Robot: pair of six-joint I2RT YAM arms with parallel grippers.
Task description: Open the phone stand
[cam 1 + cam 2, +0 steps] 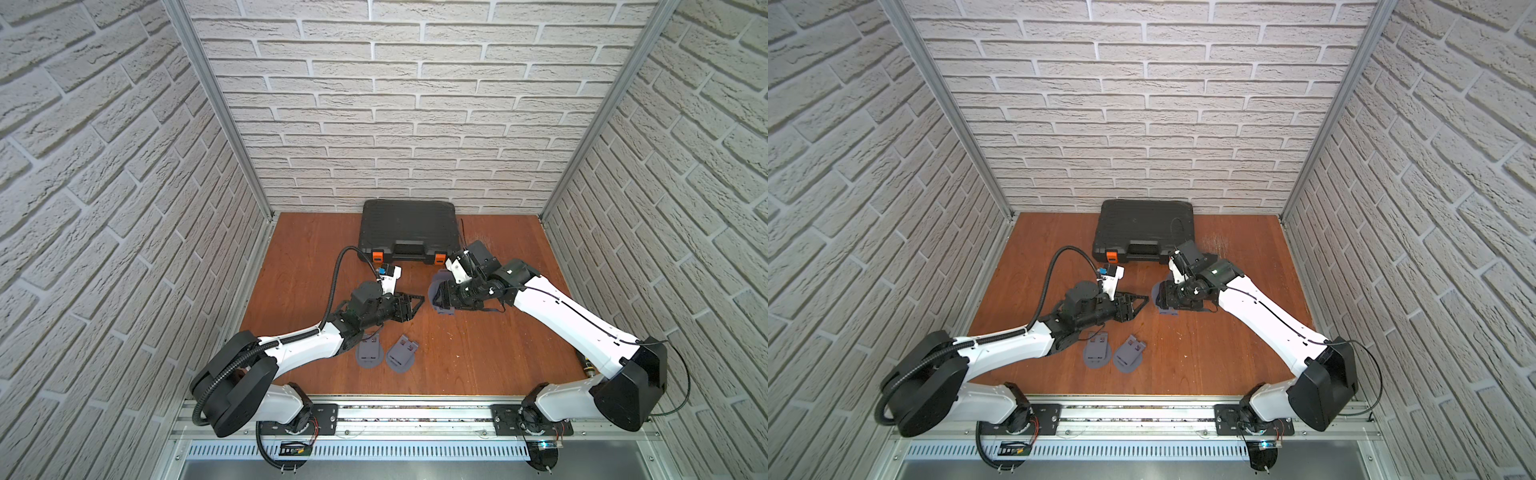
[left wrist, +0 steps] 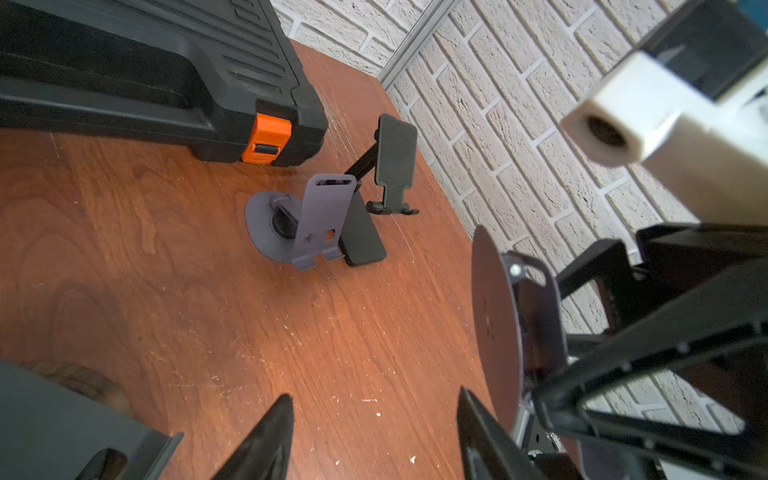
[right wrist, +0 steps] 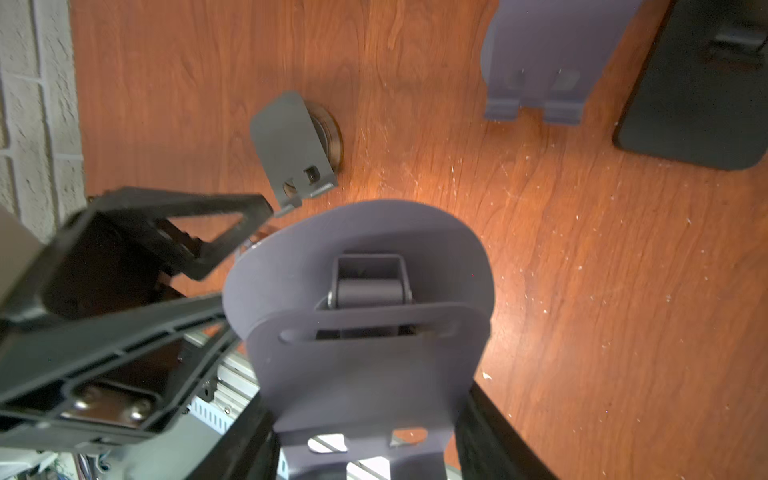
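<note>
**Right gripper** (image 3: 365, 395): clamped on the phone stand (image 3: 357, 357). Its two black fingers press the side edges of the stand's grey-purple back plate. The stand is off the table (image 1: 311, 257), above its middle. Its round base (image 3: 374, 232) is swung away from the plate at the hinge and faces the left gripper.

**Left gripper** (image 2: 374, 411): spread, with nothing between the fingers. One fingertip sits just beside the rim of the round base. The wrist views do not settle whether it touches.

**Arm pose:** Both arms rise from mounts at the front rail and lean inward. The right forearm slopes down toward the centre, with the wrist bent so that the gripper points across at the left arm. The left forearm runs low over the table and its gripper is level, pointing at the held stand. The two grippers meet nose to nose.

**Containers:** A black tool case (image 1: 409, 228) lies flat against the back wall. The lid is down, the orange latches (image 2: 266, 139) are at its front edge, and the contents are hidden.

**Other items:**
- Two folded stands (image 1: 370, 352) lie flat side by side near the left forearm.
- An open grey stand (image 2: 320, 220) stands upright near the case's latch corner.
- A black stand (image 2: 395, 162), with a raised arm and plate, is just beside the open grey stand.
</note>
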